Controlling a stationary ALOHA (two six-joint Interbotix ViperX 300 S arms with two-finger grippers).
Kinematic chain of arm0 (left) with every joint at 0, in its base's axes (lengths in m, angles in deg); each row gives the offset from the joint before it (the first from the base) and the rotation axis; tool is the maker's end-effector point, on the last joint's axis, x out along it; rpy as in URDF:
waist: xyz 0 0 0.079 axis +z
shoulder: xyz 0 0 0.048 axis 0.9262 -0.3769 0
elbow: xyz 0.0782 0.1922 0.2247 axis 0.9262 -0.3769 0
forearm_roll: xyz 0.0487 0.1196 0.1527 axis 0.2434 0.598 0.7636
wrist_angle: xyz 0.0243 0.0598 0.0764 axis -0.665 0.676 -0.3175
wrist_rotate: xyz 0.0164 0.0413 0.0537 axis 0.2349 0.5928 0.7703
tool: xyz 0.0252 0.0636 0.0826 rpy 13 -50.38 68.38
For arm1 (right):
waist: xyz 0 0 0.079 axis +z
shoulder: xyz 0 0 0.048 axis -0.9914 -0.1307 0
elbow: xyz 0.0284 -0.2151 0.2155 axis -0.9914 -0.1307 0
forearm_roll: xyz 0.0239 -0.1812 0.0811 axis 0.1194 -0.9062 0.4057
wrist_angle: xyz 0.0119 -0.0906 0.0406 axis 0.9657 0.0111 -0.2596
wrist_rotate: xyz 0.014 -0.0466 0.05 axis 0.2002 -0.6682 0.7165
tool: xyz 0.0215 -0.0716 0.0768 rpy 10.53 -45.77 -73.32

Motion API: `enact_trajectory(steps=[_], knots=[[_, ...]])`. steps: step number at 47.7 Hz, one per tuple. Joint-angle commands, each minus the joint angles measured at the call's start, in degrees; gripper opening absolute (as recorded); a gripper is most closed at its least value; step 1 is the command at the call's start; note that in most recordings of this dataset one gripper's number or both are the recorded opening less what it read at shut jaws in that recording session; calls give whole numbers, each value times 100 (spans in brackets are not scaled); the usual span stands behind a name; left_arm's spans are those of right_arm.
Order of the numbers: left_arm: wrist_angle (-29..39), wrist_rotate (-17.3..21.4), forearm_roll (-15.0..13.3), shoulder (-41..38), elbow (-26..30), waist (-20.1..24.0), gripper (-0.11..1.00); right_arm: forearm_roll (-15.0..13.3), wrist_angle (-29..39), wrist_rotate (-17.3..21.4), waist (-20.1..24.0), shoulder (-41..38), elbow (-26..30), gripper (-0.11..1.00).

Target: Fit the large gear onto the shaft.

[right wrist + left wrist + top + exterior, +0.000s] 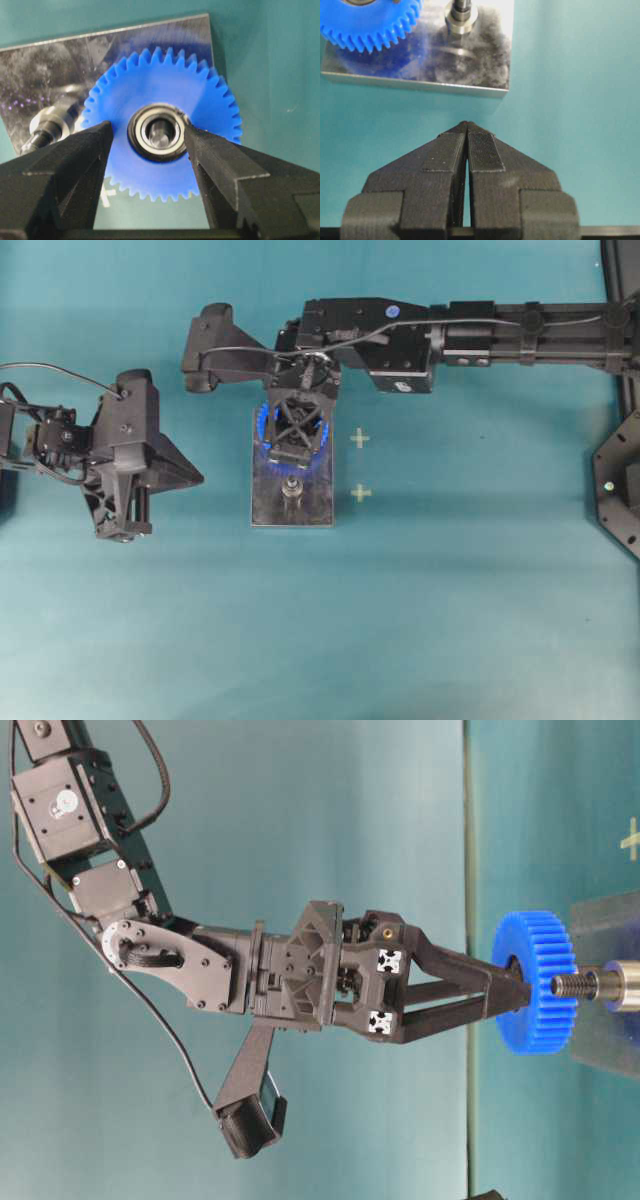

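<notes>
The large gear, bright blue with a silver-and-black hub, lies flat over the far end of the dark grey plate. The shaft shows inside the hub's bore. My right gripper points down over the gear with its jaws on either side of the hub. The right finger is at the hub's edge, and a strip of blue shows between the left finger and the hub. In the overhead view this gripper hides most of the gear. My left gripper is shut and empty, left of the plate.
The twin peg stands bare on the plate's near end and also shows in the left wrist view. Two pale cross marks lie on the teal mat right of the plate. Black hardware sits at the right edge.
</notes>
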Motion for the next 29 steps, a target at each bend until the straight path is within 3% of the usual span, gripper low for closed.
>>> enact_trajectory(steps=[1,9,17,29], knots=[[-35,-9,18,35,62,-9,0,-9,35,-35,-114,211,18,70],[-44,-18,9,26,62,-9,0,114,35,-44,-158,211,-9,70],[-44,-26,9,35,62,-9,0,413,35,-53,-281,211,-88,70],[-44,-26,9,35,53,-9,0,448,26,-44,-334,316,-44,69]])
